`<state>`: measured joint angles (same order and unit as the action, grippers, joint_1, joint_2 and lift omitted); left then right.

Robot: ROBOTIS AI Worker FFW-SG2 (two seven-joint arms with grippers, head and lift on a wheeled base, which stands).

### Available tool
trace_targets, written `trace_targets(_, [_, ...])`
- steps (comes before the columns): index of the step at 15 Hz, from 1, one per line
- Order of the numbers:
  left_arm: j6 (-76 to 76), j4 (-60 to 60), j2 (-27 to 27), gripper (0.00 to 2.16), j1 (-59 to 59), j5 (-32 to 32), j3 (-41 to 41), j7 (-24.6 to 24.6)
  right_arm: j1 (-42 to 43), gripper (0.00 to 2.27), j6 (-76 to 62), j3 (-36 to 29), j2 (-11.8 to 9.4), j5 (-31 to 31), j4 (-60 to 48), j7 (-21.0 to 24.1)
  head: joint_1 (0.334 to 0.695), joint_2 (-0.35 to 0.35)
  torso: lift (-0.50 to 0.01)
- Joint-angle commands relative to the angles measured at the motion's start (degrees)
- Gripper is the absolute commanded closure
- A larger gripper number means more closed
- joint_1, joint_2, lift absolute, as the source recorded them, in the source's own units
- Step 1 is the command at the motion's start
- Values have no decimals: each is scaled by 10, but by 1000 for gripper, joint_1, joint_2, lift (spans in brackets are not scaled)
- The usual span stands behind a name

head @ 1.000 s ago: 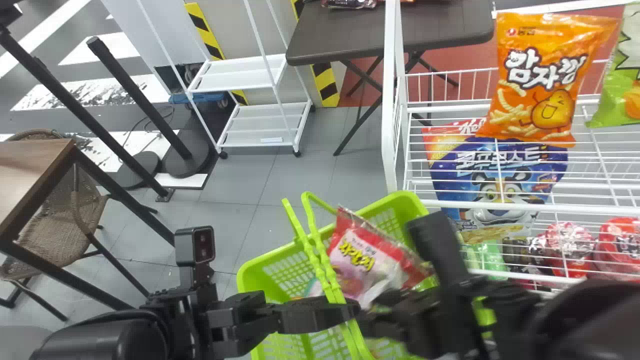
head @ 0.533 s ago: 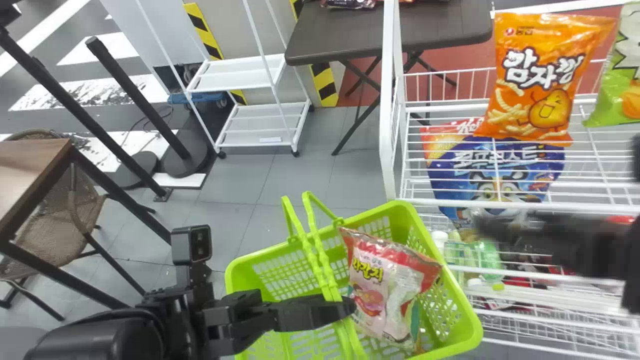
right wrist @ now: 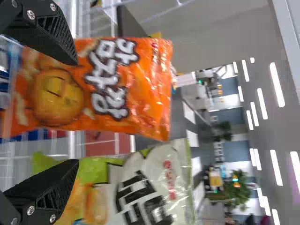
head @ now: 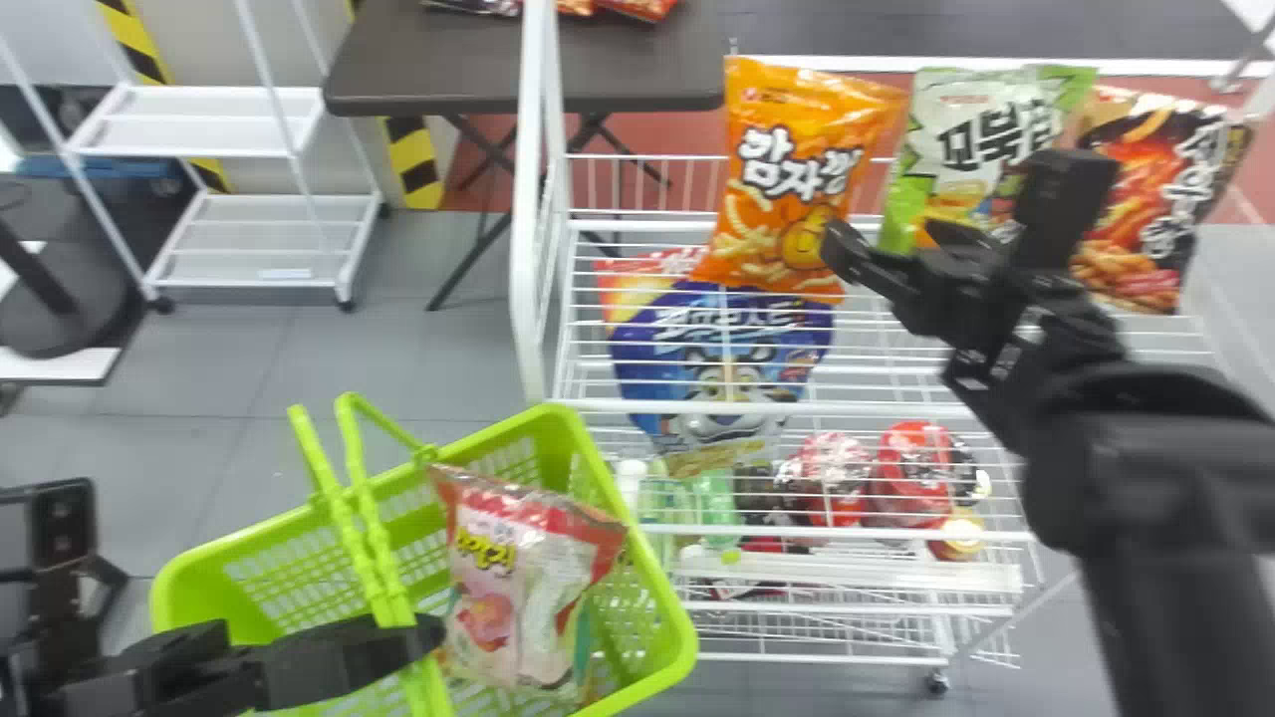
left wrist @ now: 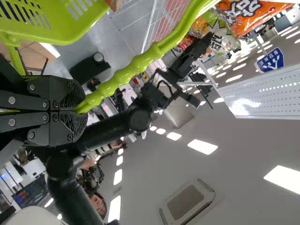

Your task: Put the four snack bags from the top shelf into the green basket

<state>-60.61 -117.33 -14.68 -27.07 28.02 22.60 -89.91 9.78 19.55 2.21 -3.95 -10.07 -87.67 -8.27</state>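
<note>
At far left, a white cart point(head: 209, 119) stands on the floor. The left gripper point(head: 423, 637) is clenched on the handle point(head: 377, 538) of the green basket point(head: 189, 588). In the basket a pink-and-red snack bag point(head: 518, 588) sits upright, its print facing out. Behind, a dark table point(head: 428, 60) bears several packets. Just beside the basket stands the white rack point(head: 528, 199). A blue cereal bag point(head: 687, 339) shows through the wires of its top shelf. On that shelf, from left to right, three snack bags stand upright: an orange bag point(head: 757, 149), a green-and-white bag point(head: 956, 129) and a black-and-red bag point(head: 1155, 179). The right gripper point(head: 882, 244) is released, its two fingers well apart, in front of the orange and green-and-white bags. Red packets point(head: 911, 468) lie lower in the rack.
</note>
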Motion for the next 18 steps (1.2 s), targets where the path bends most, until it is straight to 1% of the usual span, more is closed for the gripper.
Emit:
trace_targets(1, [2,6,0,2148,0,0,1,-7,88,66,-101,41,3,8,159,0,695,-9,-4])
trace_targets(3, [2,11,1,2148,0,-1,1,-7,132,93,-110,60,13,9,227,0,695,11,-4])
trace_targets(4, [2,14,1,2148,0,0,3,-7,145,279,-108,66,19,11,243,0,695,30,-4])
trace_targets(5, [2,16,1,2148,0,0,3,-7,147,701,-99,68,20,11,244,0,695,40,-4])
trace_targets(6, [2,18,1,2148,0,0,4,-7,146,1470,-82,70,20,8,243,2,695,50,-4])
trace_targets(7, [2,18,1,2148,0,0,4,-7,134,2125,-71,68,21,6,231,14,695,57,-4])
trace_targets(9, [2,18,0,2148,0,0,4,-7,107,2250,-73,68,21,7,188,19,695,64,-4])
trace_targets(13, [2,18,-2,2148,0,0,6,-7,43,2250,-54,57,16,-7,76,15,695,70,-4])
trace_targets(15, [2,18,-3,2148,0,3,10,-7,-9,2250,3,40,14,-9,-25,8,695,72,-4])
trace_targets(18, [2,18,-4,2148,3,4,14,-7,-100,2250,110,28,9,-33,-199,1,695,78,-4])
